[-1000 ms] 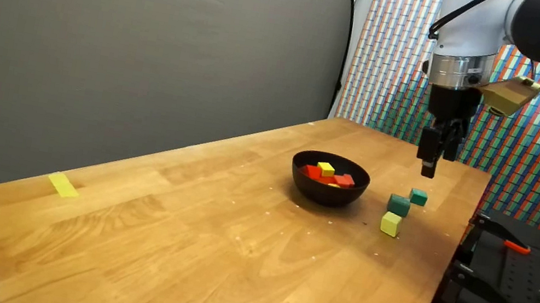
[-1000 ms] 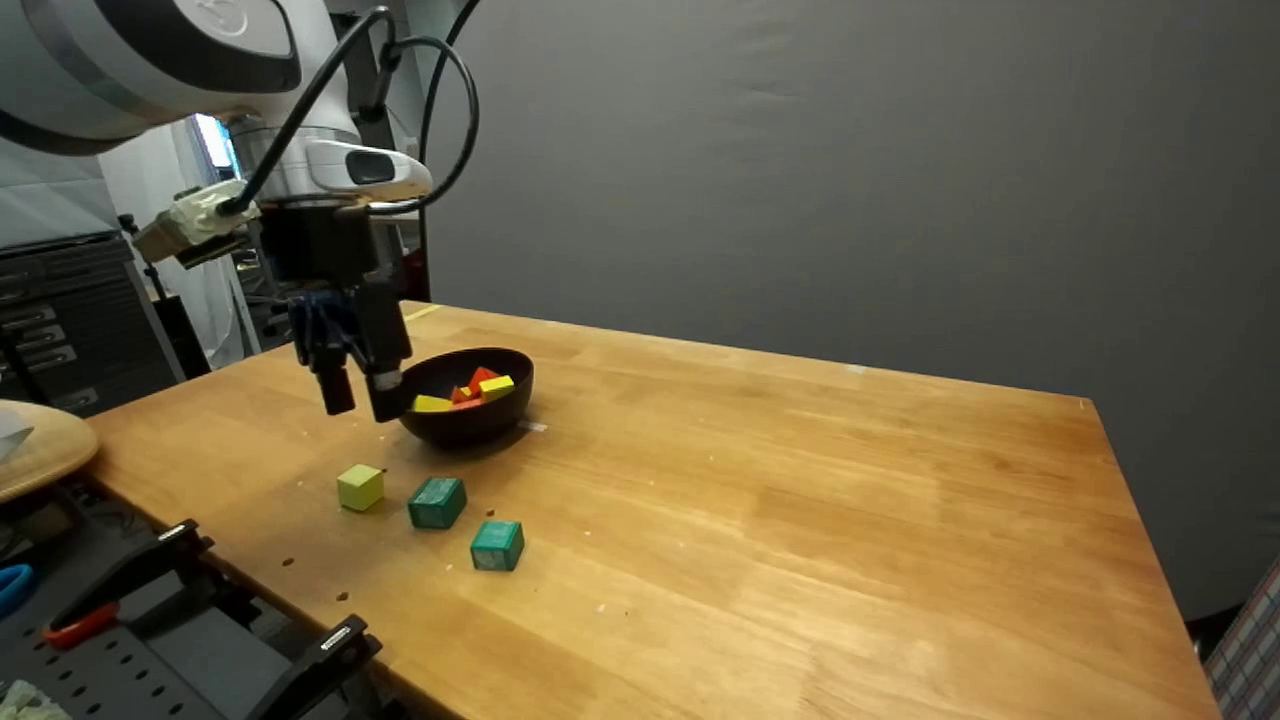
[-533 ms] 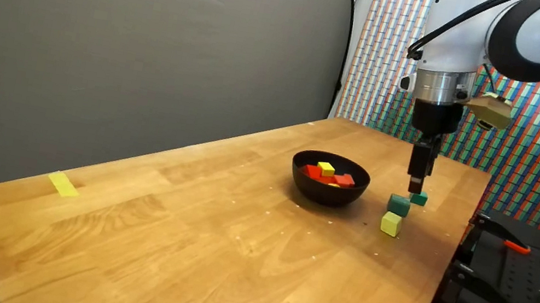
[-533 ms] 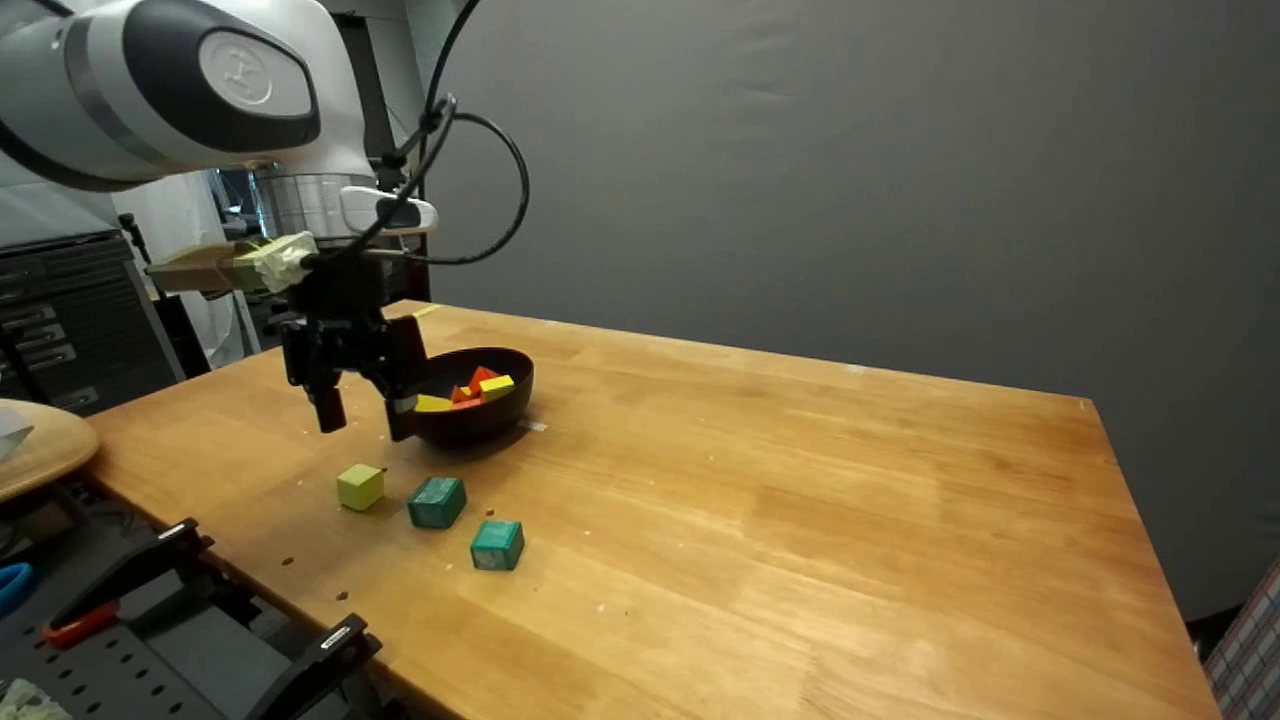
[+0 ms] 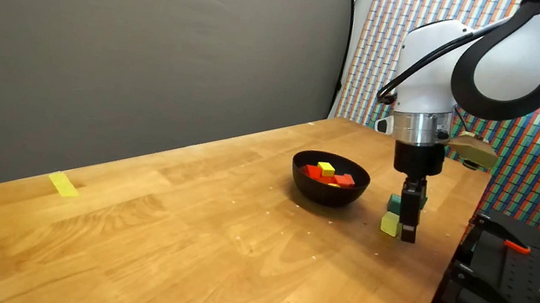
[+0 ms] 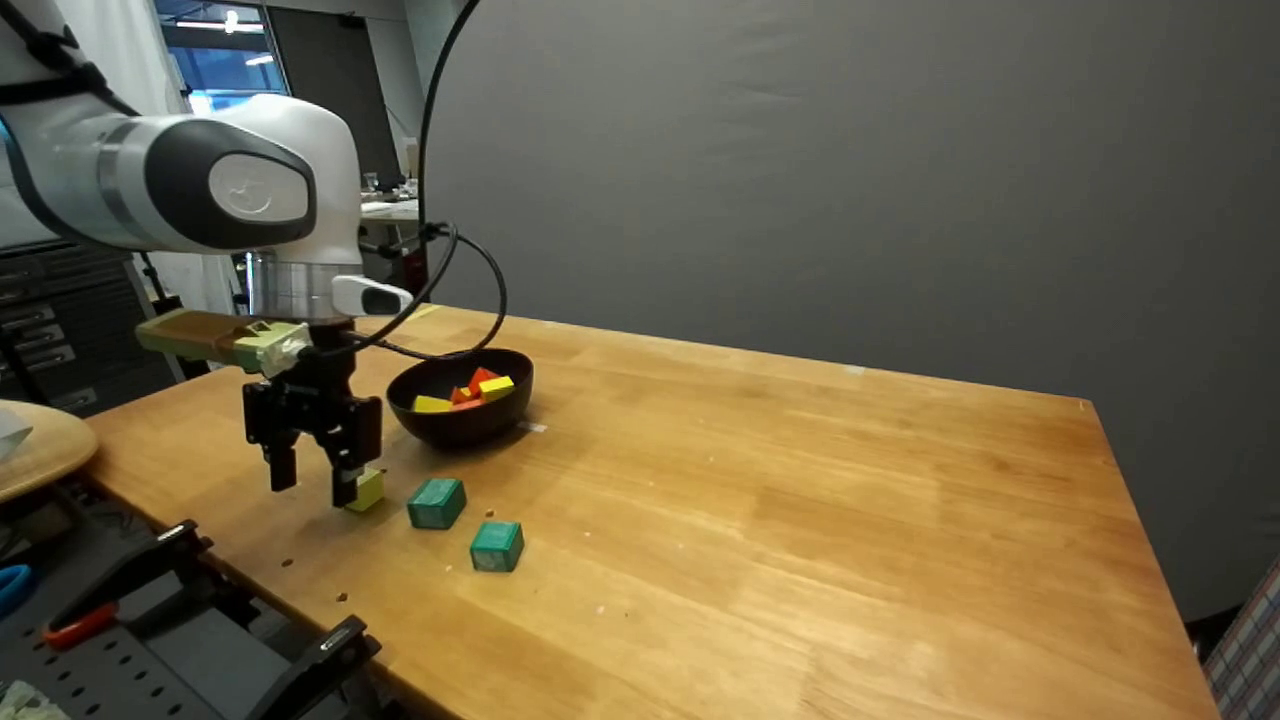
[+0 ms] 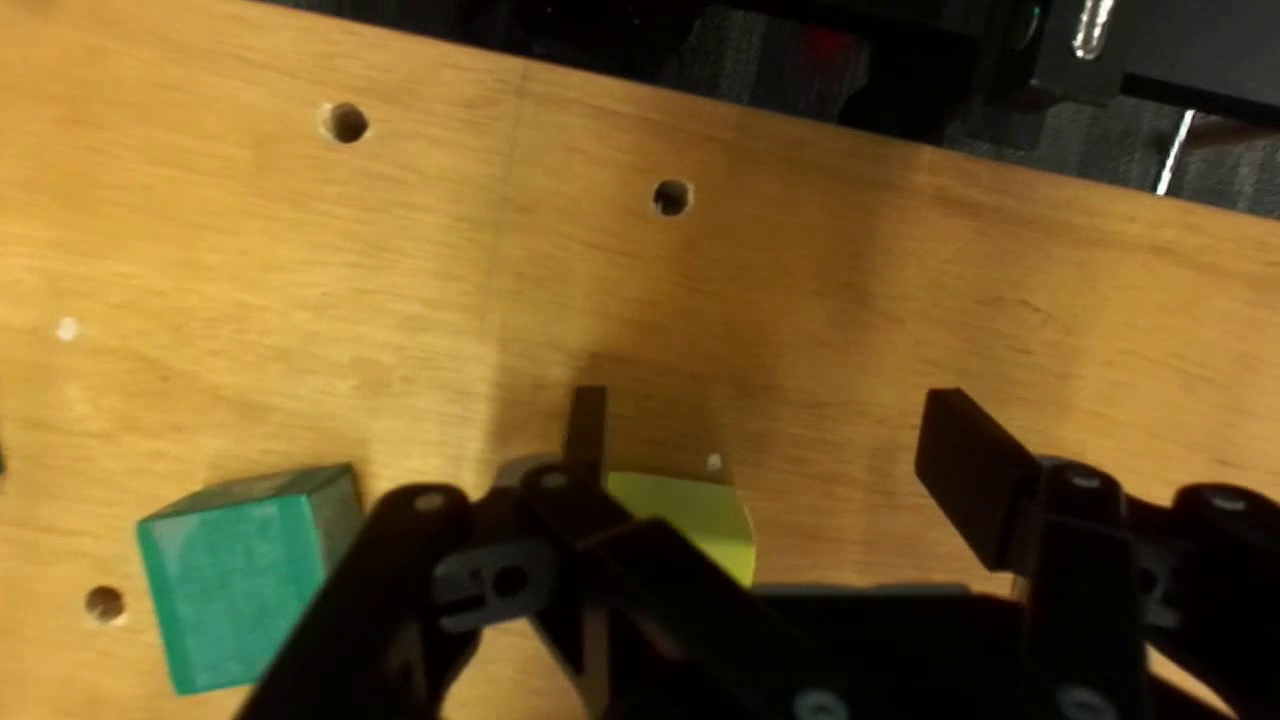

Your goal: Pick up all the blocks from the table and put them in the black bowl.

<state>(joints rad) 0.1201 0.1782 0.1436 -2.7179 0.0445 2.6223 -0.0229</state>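
Observation:
A yellow block and two green blocks lie on the light wooden table. The black bowl holds several red and yellow blocks. My gripper is open and empty, low over the table beside the yellow block. In the wrist view the yellow block shows between the open fingers, nearer the left one and partly hidden by it. The gripper is wider than the block. A green block lies left of the gripper there. In an exterior view a finger partly covers the blocks.
The table's edge is near the gripper, with a dark bench and black clamps beyond it. The clamps also show in an exterior view. A yellow tape strip is at the far table end. A grey backdrop stands behind.
My gripper has come down, turned a little and moved along the bench-side edge, from above the table to beside the yellow block. The jaws stay open. The blocks and bowl have not moved.

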